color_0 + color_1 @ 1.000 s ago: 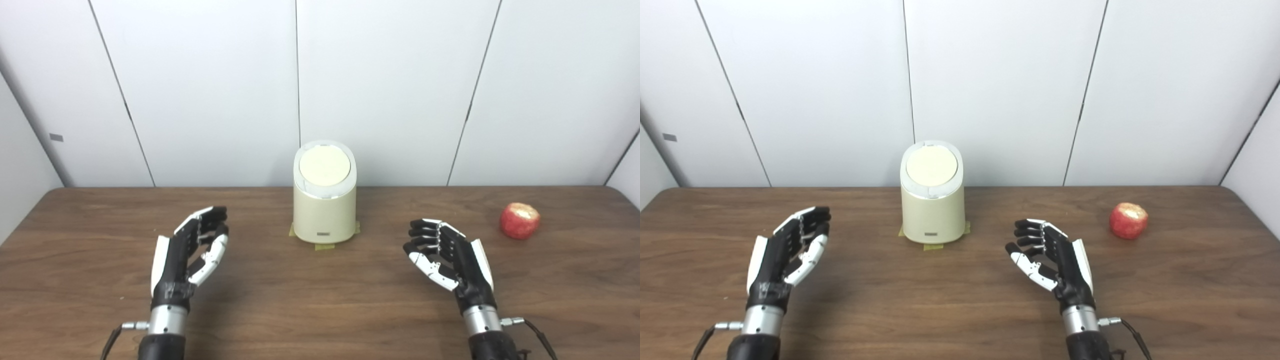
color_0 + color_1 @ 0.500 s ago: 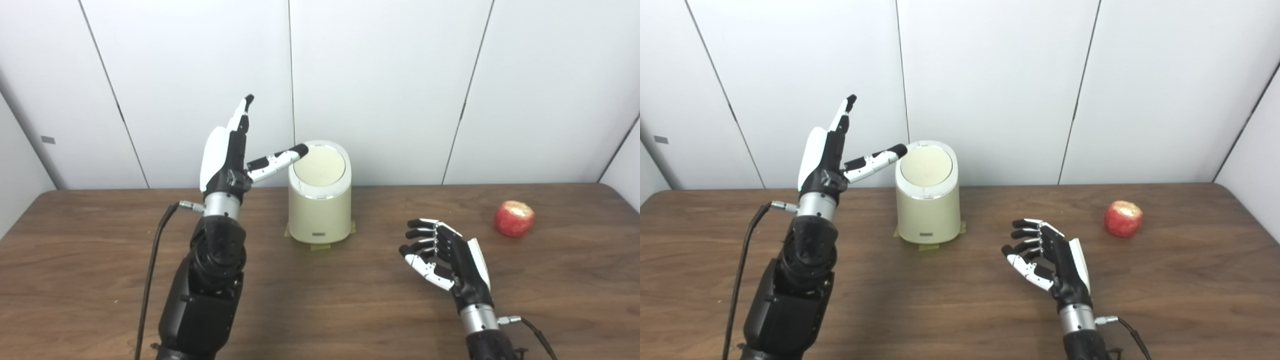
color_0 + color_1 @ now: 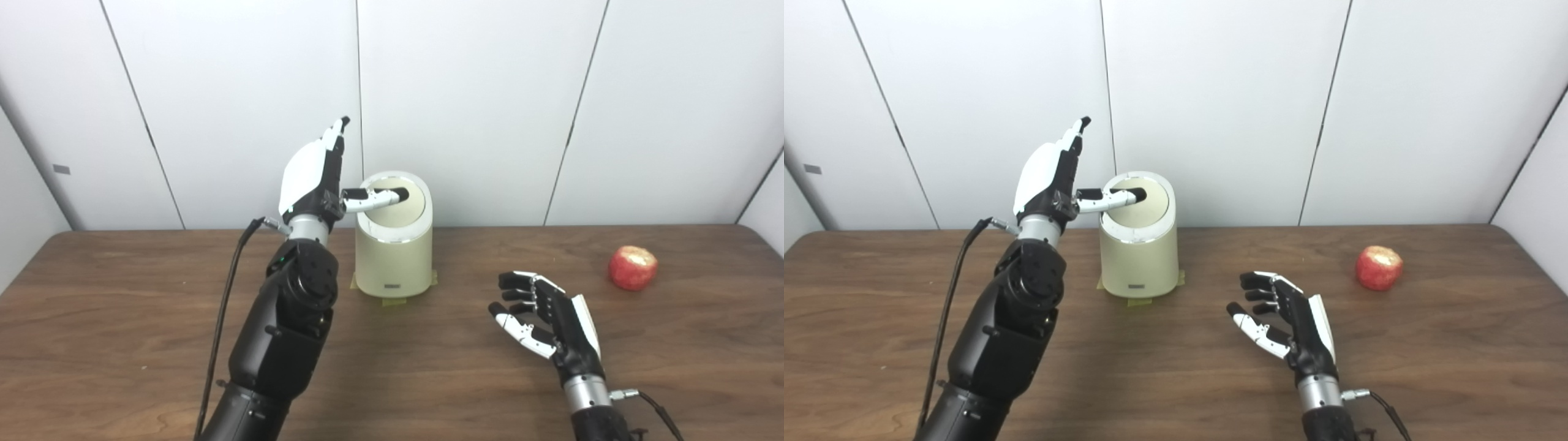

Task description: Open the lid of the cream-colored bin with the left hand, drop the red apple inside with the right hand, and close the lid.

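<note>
The cream-colored bin (image 3: 394,245) stands near the tabletop's (image 3: 122,318) back edge, its lid (image 3: 398,205) under the left hand's (image 3: 315,177) thumb; fingers spread, holding nothing. The right hand (image 3: 548,312) rests half-curled, empty. The red apple (image 3: 633,267) lies toward the right edge.

A dark brown wood-grain bench (image 3: 122,318) filled the lower half of both views. Behind it stood a white wall (image 3: 478,92) of flat panels, split by thin dark seams. Yellowish tape (image 3: 392,301) lay stuck flat to the bench. A small grey tag (image 3: 61,169) sat on the wall's far-left panel.
</note>
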